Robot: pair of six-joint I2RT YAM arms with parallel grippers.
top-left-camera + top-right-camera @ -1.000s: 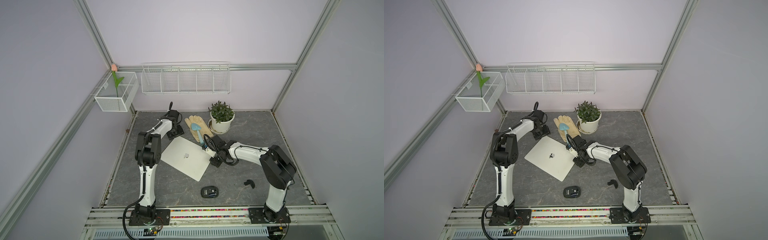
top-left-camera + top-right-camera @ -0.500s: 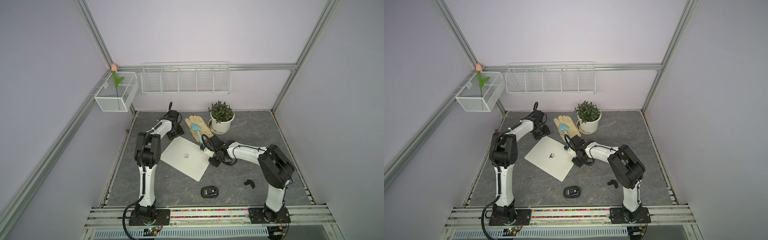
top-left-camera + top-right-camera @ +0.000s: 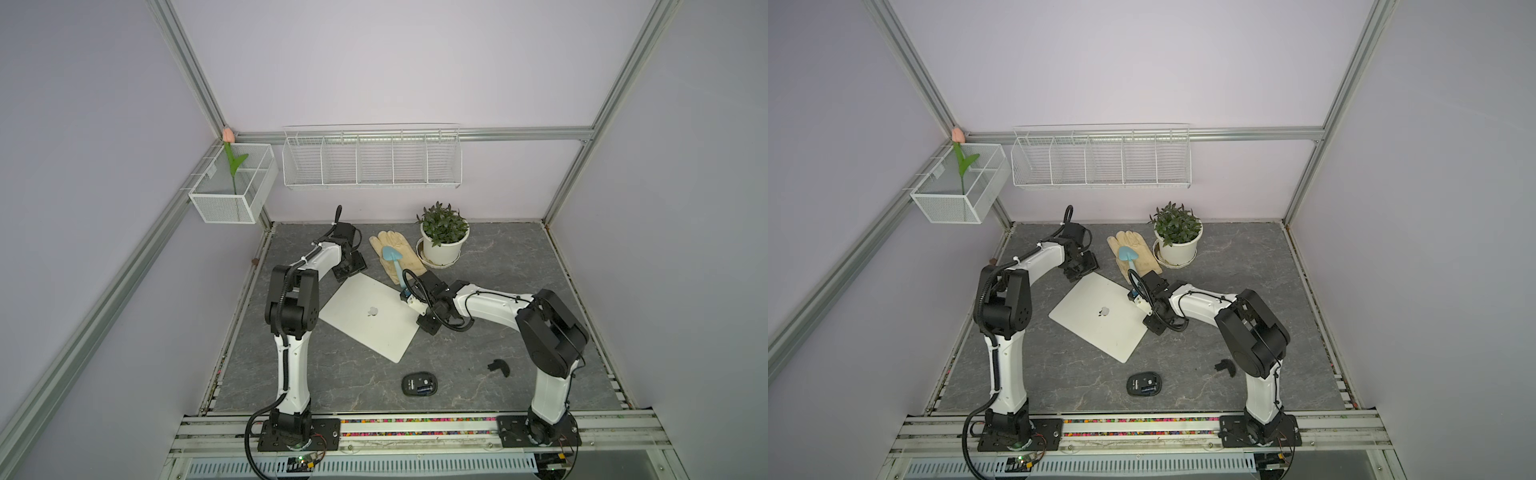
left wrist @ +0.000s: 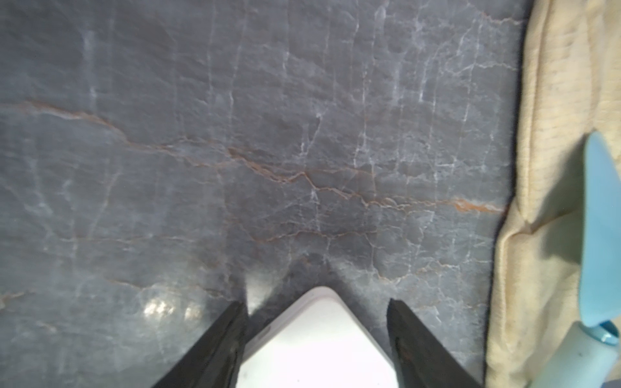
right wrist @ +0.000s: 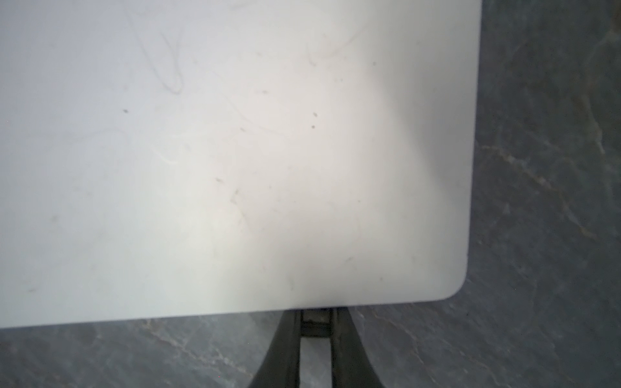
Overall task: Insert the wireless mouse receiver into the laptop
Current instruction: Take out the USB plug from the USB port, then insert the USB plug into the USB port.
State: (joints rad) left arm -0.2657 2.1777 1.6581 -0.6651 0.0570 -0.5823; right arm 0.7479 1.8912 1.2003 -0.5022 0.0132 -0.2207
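Silver laptop: side edge touching the tips of the right hand.
right hand: has narrowed, now pinching the receiver.
left hand: open, straddling the laptop's corner.
Meaning: insertion looks underway.

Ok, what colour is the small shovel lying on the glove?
Light blue; the shovel shows best in a top view.

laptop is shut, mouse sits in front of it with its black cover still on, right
Not quite: the cover is off, lying apart from the wireless mouse, whose open bay shows in a top view. The laptop is shut, and the mouse sits in front of it.
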